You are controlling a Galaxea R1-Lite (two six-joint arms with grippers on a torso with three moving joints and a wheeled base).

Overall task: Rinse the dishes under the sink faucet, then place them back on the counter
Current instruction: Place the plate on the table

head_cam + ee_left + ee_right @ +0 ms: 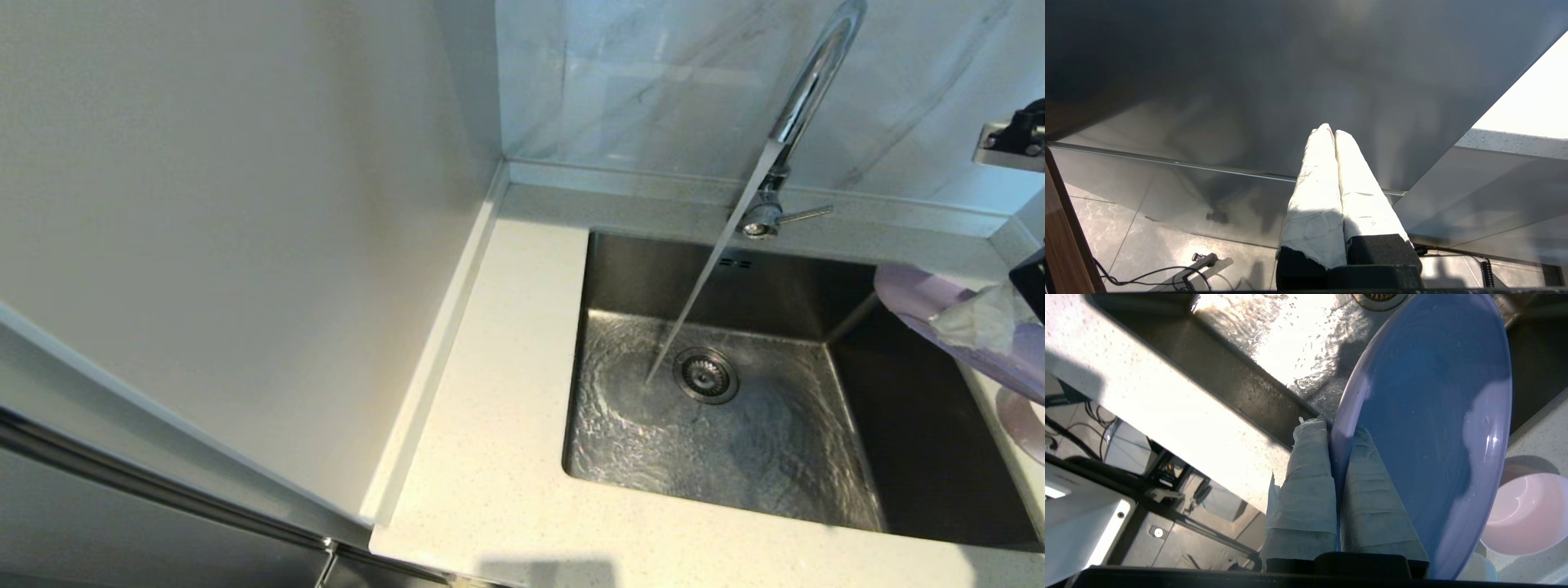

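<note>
Right tool clamped on rim of lilac plate, one wrapped finger on each face. Plate tilted on edge, over right side of sink, apart from water stream. Pink bowl upright on bench just right of sink, beside plate. Faucet running; stream lands near strainer drain, water spreading over basin floor. Left tool closed on nothing, down by cabinet front, away from sink.
</note>
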